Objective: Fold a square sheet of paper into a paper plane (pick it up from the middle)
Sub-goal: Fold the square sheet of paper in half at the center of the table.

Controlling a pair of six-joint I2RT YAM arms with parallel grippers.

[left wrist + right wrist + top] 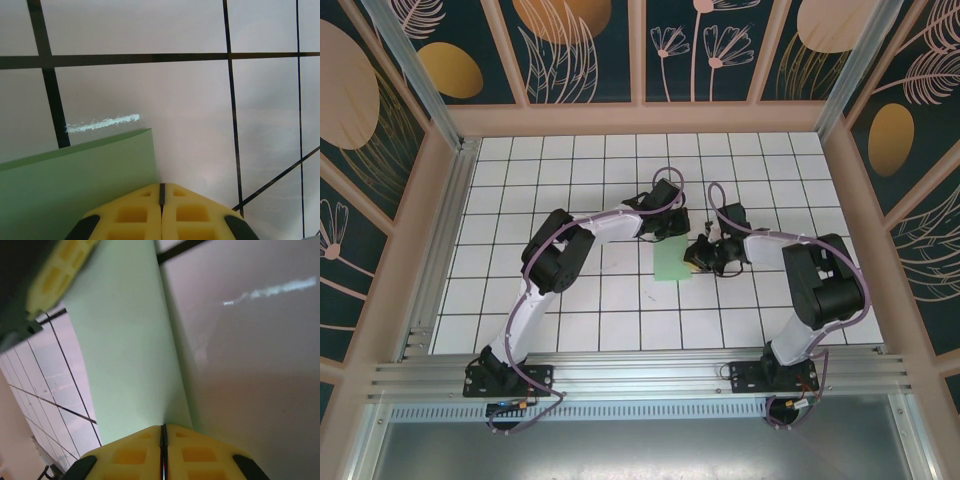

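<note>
The square sheet of paper (670, 265) lies on the white tiles between the two grippers, pale mint green and showing as a rectangle about one tile wide. My left gripper (672, 232) is at its far edge, shut. In the left wrist view the yellow fingertips (161, 187) meet just where the paper's (75, 185) right edge ends. My right gripper (698, 257) comes in from the right, slightly open. In the right wrist view its tips (163, 427) rest on the paper (130, 355), and the left gripper's yellow finger (55, 270) shows at the sheet's far end. No paper shows between either pair of pads.
The grid table (570, 300) is walled by a beige frame (640, 118) with patterned panels behind. A white scuff mark (102, 122) sits on the tile just beyond the paper. The arm bases stand on the metal rail (640, 375) at the near edge.
</note>
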